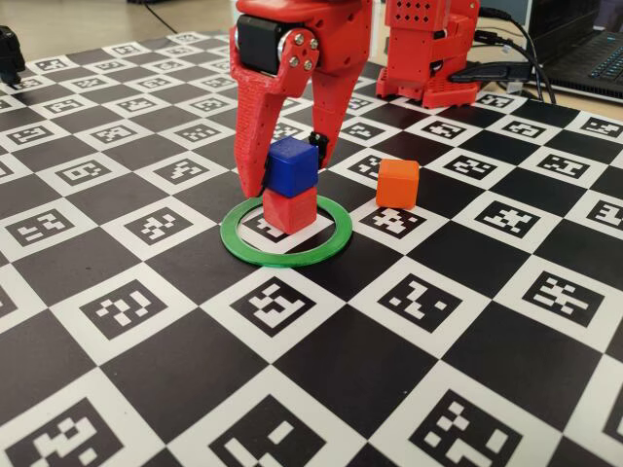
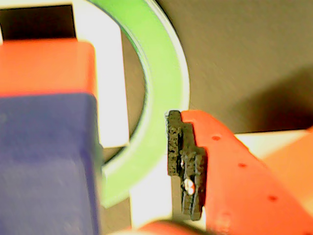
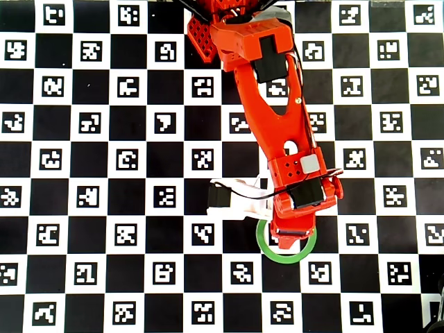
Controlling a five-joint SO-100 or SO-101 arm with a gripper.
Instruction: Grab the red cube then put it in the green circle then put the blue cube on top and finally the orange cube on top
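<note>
In the fixed view my gripper (image 1: 289,161) hangs over the green circle (image 1: 286,233), its jaws spread to either side of the blue cube (image 1: 293,165). The blue cube sits on top of the red cube (image 1: 290,208), slightly offset and turned against it, and the red cube stands inside the ring on the checkered marker board (image 1: 321,379). My near-left finger runs down beside the stack's left face; whether it touches I cannot tell.

In the wrist view the blue cube (image 2: 46,166) fills the lower left with the red cube (image 2: 46,66) showing beyond it, and the black pad on my other finger (image 2: 186,164) stands clear of the cube, with green ring (image 2: 166,83) and board visible in the gap. So my grip is released, not clenched on anything.

The orange cube (image 1: 397,183) rests on the board to the right of the ring, outside it and apart from the stack. In the overhead view my arm (image 3: 274,125) covers the cubes; only the ring's near arc (image 3: 281,255) shows.
</note>
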